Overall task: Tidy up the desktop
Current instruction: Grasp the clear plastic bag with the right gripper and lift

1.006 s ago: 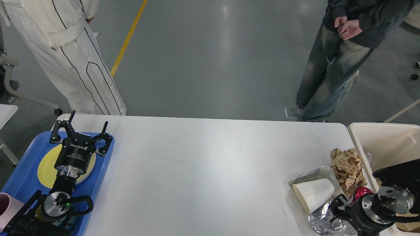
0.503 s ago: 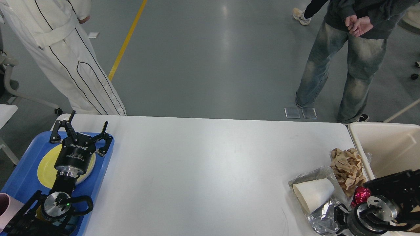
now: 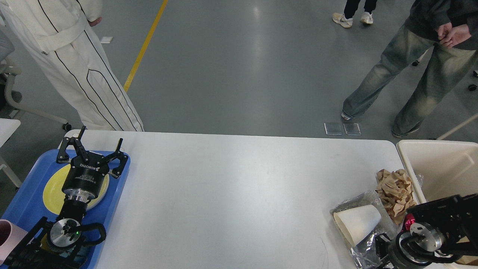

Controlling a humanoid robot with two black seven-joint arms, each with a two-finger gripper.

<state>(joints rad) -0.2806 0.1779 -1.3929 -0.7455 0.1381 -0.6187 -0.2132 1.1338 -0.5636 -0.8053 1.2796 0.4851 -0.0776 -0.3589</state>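
White laminate forms the counter (image 3: 231, 194), which spans most of the lower head view; its middle carries nothing, and clutter sits only at its two ends.

At the right end, a white paper cup (image 3: 356, 222) lies on its side on a crumpled clear plastic wrapper (image 3: 364, 243). Crumpled brown paper (image 3: 396, 190) lies just beyond it, and a small red foil item (image 3: 409, 220) shows beside the right arm. A cream bin (image 3: 440, 164) stands against the right edge of the counter.

Right tool (image 3: 382, 249): seen dark and end-on at the wrapper's near edge. Its opening, and whether it has hold of anything, cannot be determined.

Left tool (image 3: 91, 147): fingers spread wide and holding nothing, poised over a yellow plate (image 3: 52, 190) on a blue tray (image 3: 26, 201). A pink cup (image 3: 7, 235) sits at the tray's near corner.

Hazards:
- The cup rests on the wrapper. Pulling the wrapper is likely to roll the cup, possibly off the near edge.
- The film is thin and slack; a pinch may slip or catch only a fold.
- The red item lies close to the right wrist and may be knocked aside.
- Light paper may miss the bin if released short of its rim.
- Two bystanders stand just beyond the far edge; wide arm sweeps should be avoided.

Markings: "ROBOTIQ" is printed in white on the left tool body. Smaller print below it is illegible.
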